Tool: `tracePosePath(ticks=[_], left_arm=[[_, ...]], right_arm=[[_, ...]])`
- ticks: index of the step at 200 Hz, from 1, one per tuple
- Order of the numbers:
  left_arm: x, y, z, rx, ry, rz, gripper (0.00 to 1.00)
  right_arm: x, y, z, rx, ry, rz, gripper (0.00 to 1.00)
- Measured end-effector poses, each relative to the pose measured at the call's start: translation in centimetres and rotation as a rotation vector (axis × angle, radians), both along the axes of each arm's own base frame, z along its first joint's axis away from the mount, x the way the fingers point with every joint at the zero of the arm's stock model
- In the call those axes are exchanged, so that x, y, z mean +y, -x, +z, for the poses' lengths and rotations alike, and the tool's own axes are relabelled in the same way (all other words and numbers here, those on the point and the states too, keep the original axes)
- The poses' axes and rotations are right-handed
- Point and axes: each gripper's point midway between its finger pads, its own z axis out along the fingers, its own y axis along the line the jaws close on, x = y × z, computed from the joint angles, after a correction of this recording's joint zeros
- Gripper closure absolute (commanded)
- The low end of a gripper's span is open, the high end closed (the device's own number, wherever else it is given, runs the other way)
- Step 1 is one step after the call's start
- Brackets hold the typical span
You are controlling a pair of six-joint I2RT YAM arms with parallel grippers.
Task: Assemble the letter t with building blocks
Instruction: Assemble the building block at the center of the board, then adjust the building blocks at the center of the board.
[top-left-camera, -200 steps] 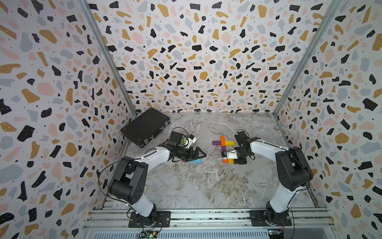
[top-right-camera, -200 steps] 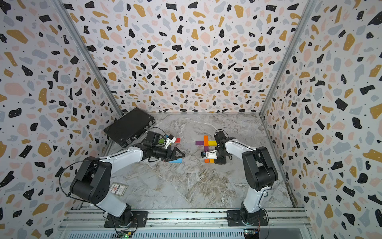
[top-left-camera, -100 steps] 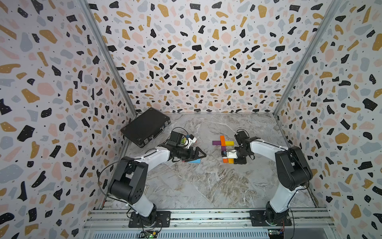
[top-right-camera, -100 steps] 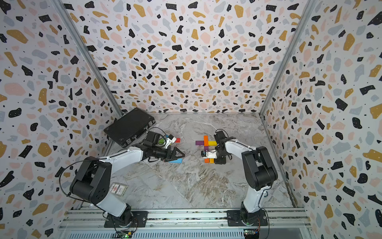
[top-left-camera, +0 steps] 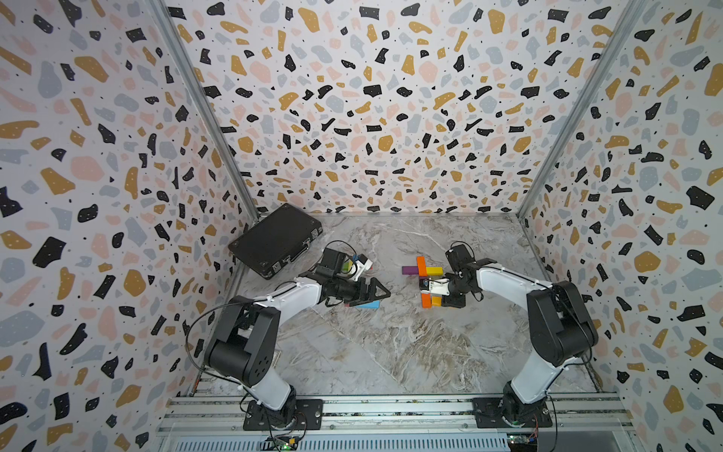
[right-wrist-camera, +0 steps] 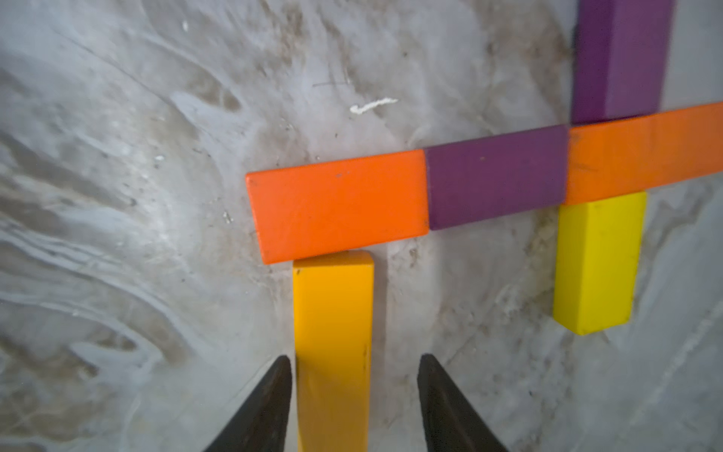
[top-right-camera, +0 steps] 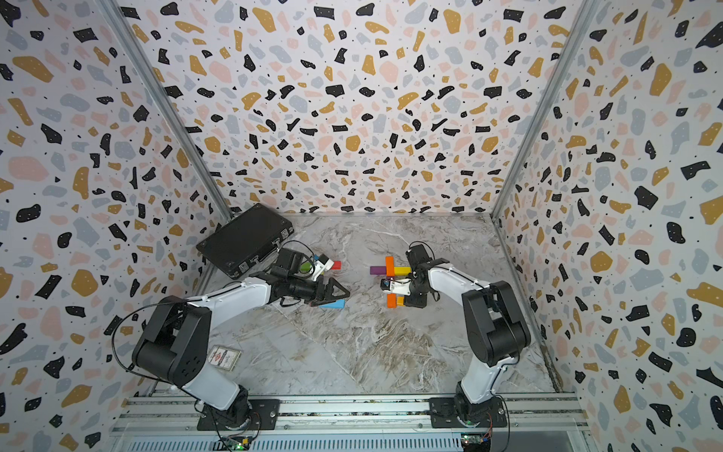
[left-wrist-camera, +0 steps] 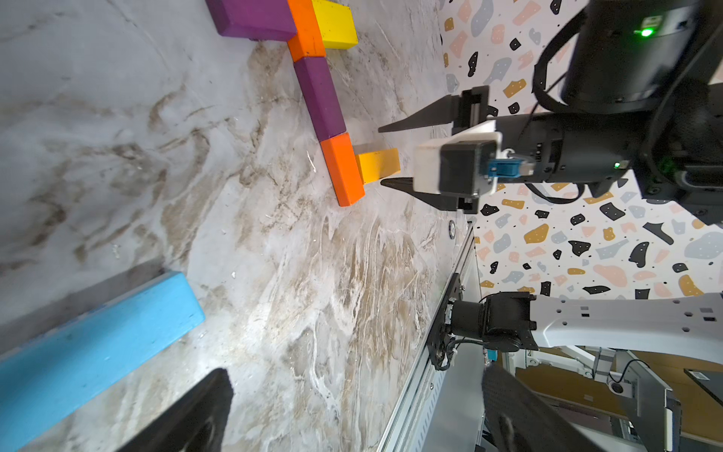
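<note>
A flat stem (right-wrist-camera: 497,176) of orange, purple and orange blocks has a purple block (right-wrist-camera: 622,54) and a yellow block (right-wrist-camera: 598,262) flanking one end. An amber block (right-wrist-camera: 332,332) touches the other end's side.

A marble tabletop (top-left-camera: 391,352) bears building blocks (top-left-camera: 421,266), a black case (top-left-camera: 274,238) and a card (top-right-camera: 225,357).

The left arm (top-left-camera: 289,295) and the right arm (top-left-camera: 504,276) both stretch low toward the middle, the left end effector (top-left-camera: 381,293) with its jaws spread wide and the right end effector (right-wrist-camera: 354,358) with its jaws partly apart.

Jaws of right gripper (right-wrist-camera: 354,357) now wider around amber block (right-wrist-camera: 332,313)
</note>
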Motion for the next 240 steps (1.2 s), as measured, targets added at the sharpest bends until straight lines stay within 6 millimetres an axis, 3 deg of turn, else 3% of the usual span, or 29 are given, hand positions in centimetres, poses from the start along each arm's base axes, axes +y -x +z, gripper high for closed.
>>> tracePosePath(ticks=[39, 58, 79, 92, 104, 123, 152, 196, 240], left_arm=[[-0.4, -0.1, 0.3, 0.001, 0.007, 0.002, 0.00], [-1.0, -0.5, 0.8, -0.018, -0.018, -0.006, 0.03], [-2.5, -1.0, 2.0, -0.065, -0.028, -0.029, 0.16], [-3.4, -1.5, 2.2, -0.080, -0.035, -0.040, 0.28], [-4.3, -1.7, 1.8, -0.076, -0.046, -0.050, 0.32], [-5.3, -1.7, 0.2, -0.048, -0.078, -0.060, 0.41], [-5.7, -1.1, -1.8, -0.008, -0.138, -0.055, 0.42], [-6.2, -1.8, -2.7, -0.005, -0.176, -0.036, 0.45], [-6.8, -2.9, -4.6, 0.012, -0.227, -0.016, 0.59]], right_arm=[[-0.6, 1.5, 5.5, -0.129, -0.099, -0.125, 0.37], [-2.0, 1.1, 7.0, -0.162, -0.112, -0.322, 0.49], [-3.7, -0.7, 7.6, -0.135, -0.082, -0.608, 0.57], [-4.3, -1.5, 7.2, -0.098, -0.065, -0.759, 0.63], [-4.9, -1.6, 6.1, -0.067, -0.048, -0.881, 0.65], [-6.3, 0.0, 4.2, -0.016, -0.013, -1.052, 0.68], [-7.4, 2.6, 3.0, 0.035, -0.023, -1.224, 0.74], [-7.4, 3.3, 2.0, 0.070, -0.055, -1.336, 0.75], [-7.2, 2.9, -0.4, 0.101, -0.014, -1.365, 0.76]])
